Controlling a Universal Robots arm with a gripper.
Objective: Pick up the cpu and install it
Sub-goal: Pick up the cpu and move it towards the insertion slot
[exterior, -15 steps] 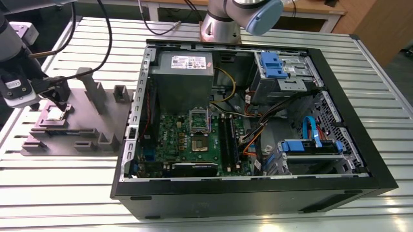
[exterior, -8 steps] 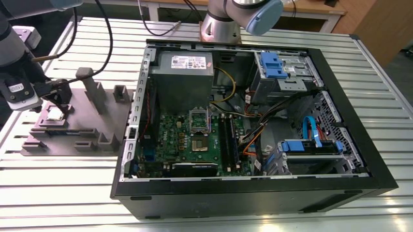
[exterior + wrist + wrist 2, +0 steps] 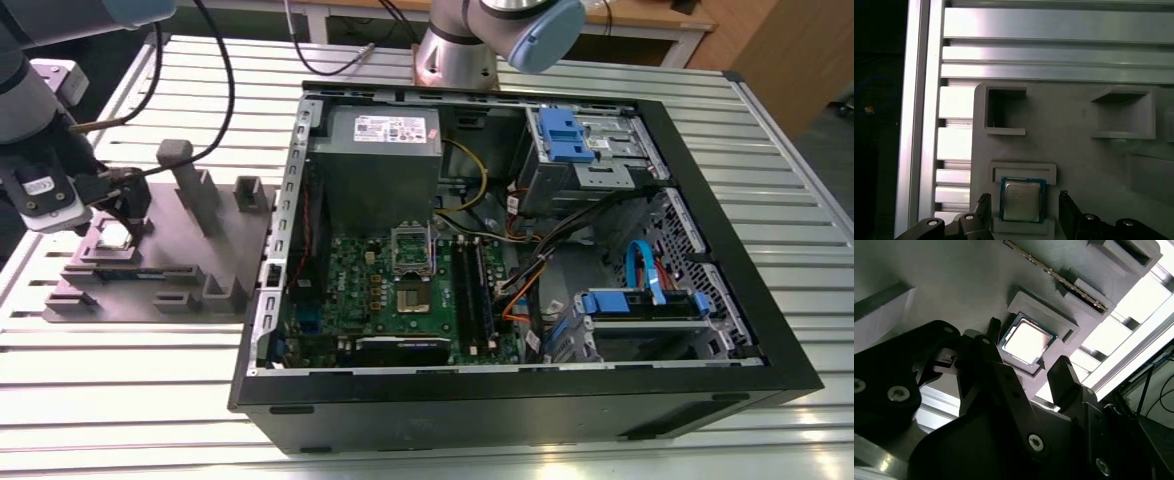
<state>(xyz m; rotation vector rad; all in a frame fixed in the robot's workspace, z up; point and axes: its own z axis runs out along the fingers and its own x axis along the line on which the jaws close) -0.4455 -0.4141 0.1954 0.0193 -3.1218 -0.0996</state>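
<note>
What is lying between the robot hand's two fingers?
The cpu, seated in its grey holder, lies between the open fingers of the hand, in both wrist views.

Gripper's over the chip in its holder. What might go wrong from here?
1. The open gripper straddles the cpu; its thin edges offer little hold, so it may tilt or slip when pinched.
2. The grey holder's raised rim hugs the chip, so a finger coming low might catch it.
</note>
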